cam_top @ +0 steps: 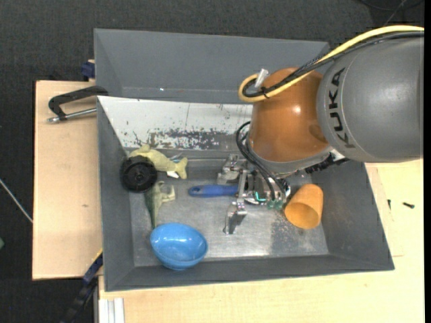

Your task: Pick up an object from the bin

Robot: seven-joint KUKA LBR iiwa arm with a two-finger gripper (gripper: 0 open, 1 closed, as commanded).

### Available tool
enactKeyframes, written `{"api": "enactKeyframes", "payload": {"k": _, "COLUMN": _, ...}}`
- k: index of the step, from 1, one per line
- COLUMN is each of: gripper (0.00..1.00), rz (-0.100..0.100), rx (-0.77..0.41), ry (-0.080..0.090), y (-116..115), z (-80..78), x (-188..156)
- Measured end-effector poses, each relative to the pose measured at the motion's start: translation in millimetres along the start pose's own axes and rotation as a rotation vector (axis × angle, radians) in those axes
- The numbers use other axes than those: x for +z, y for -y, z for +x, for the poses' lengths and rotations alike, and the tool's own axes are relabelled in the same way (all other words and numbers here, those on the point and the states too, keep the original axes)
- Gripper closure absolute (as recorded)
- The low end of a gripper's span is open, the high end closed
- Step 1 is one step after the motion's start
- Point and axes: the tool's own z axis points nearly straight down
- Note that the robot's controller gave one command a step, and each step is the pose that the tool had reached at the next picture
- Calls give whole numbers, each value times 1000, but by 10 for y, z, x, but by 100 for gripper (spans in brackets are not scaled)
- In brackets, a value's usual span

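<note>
My gripper (233, 196) hangs low over the middle of the bin floor and is open. One finger (227, 173) stands on the far side and the other finger (234, 221) on the near side of the right end of a blue handle-shaped thing (205, 191), which lies flat and points left. An orange cup (304, 206) lies on its side just right of the gripper, its mouth turned down and to the left.
A blue bowl (177, 244) rests at the front left. At the left lie a black wheel (139, 175), a pale yellow toy (163, 161) and a small greenish figure (159, 198). The arm's orange cover hides the bin's back right.
</note>
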Motion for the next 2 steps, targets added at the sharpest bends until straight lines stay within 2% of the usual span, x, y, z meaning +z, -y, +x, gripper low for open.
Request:
{"api": "enactKeyframes", "payload": {"k": 1, "gripper": 0, "rz": 0, "rx": 32, "ry": 3, "y": 87, "z": -385, "x": 741}}
{"api": "enactKeyframes", "payload": {"k": 2, "gripper": 100, "rz": -2, "rx": 32, "ry": 9, "y": 80, "z": -395, "x": 690}}
